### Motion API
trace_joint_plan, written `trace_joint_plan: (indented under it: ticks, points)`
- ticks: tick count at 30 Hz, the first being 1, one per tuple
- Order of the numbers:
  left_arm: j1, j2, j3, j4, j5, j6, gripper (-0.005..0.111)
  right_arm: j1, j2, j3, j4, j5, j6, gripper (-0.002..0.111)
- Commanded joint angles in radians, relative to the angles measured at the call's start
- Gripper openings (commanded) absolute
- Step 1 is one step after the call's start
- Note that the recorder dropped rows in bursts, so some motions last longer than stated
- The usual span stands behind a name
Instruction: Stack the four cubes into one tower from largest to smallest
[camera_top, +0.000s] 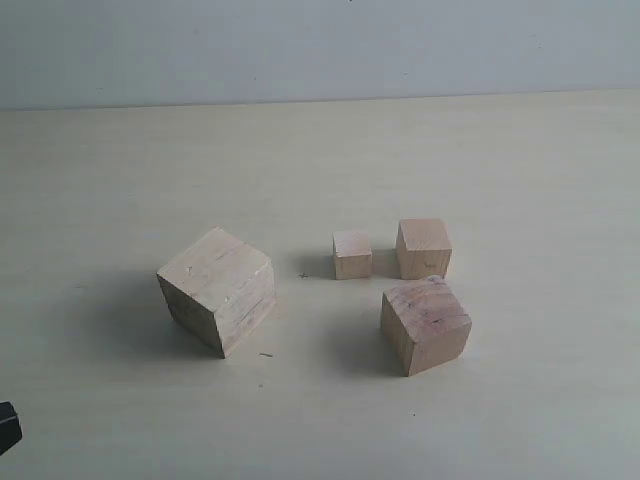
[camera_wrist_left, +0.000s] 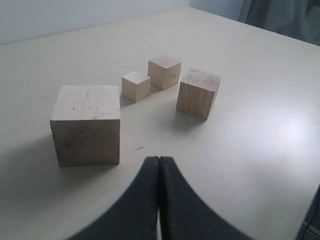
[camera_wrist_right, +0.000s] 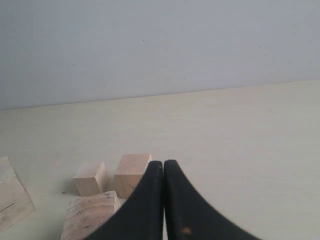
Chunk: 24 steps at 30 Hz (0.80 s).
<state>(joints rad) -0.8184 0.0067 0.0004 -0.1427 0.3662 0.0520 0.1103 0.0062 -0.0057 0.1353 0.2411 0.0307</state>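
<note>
Four pale wooden cubes stand apart on the table, none stacked. The largest cube (camera_top: 217, 289) (camera_wrist_left: 87, 124) (camera_wrist_right: 12, 200) is at the left. The second-largest (camera_top: 425, 324) (camera_wrist_left: 198, 93) (camera_wrist_right: 90, 216) sits front right. Behind it stands the third cube (camera_top: 423, 248) (camera_wrist_left: 164, 72) (camera_wrist_right: 130, 174), with the smallest cube (camera_top: 352, 254) (camera_wrist_left: 136, 85) (camera_wrist_right: 91, 178) beside it. My left gripper (camera_wrist_left: 159, 160) is shut and empty, hovering short of the largest cube. My right gripper (camera_wrist_right: 163, 164) is shut and empty, held high, short of the cubes. Only a dark tip (camera_top: 8, 427) of the left arm shows in the exterior view.
The pale table (camera_top: 320, 170) runs back to a plain wall (camera_top: 320, 45). A dark drape (camera_wrist_left: 282, 17) hangs beyond the table's far corner in the left wrist view.
</note>
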Motion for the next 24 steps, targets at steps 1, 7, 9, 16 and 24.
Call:
trace_joint_plan:
  ticks: [1, 7, 9, 16, 24]
  points:
    - [0.002, -0.007, 0.0, -0.012, -0.014, -0.002, 0.0, -0.005, -0.006, 0.006, -0.003, -0.004, -0.001, 0.0]
    - [0.002, -0.007, 0.0, -0.012, -0.013, 0.0, 0.0, -0.005, -0.006, 0.006, -0.003, -0.004, -0.001, 0.0]
    - [0.002, -0.007, 0.0, -0.012, -0.013, 0.0, 0.0, -0.005, -0.006, 0.006, -0.003, -0.004, -0.001, 0.0]
    - [0.002, -0.007, 0.0, -0.012, -0.013, -0.003, 0.0, -0.005, -0.006, 0.006, -0.003, -0.036, -0.001, 0.0]
    - [0.002, -0.007, 0.0, -0.012, -0.01, -0.002, 0.0, -0.005, -0.006, 0.006, 0.569, -0.276, 0.113, 0.0]
